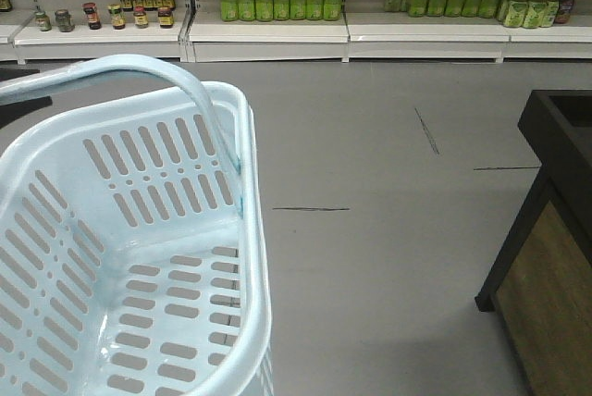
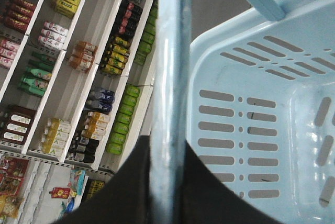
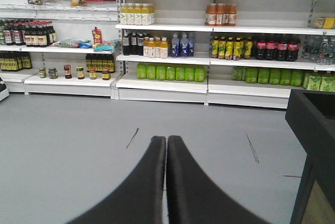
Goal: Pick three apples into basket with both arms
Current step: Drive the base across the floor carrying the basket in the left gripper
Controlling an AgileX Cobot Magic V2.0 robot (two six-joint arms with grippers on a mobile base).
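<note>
A pale blue slotted basket (image 1: 139, 257) fills the lower left of the front view, nothing inside it, its swing handle (image 1: 129, 70) raised over it. In the left wrist view my left gripper (image 2: 168, 153) is shut on that handle (image 2: 170, 77), the bar running between its two black fingers, with the basket's slotted wall (image 2: 251, 130) to the right. My right gripper (image 3: 166, 143) is shut with nothing in it, hanging over bare grey floor. No apples show in any view.
Store shelves (image 1: 277, 26) of bottles and jars line the far wall. A dark counter or bin with a wood-panelled side (image 1: 546, 229) stands at the right, also at the right edge of the right wrist view as a dark counter (image 3: 314, 124). Grey floor (image 1: 370, 183) lies between.
</note>
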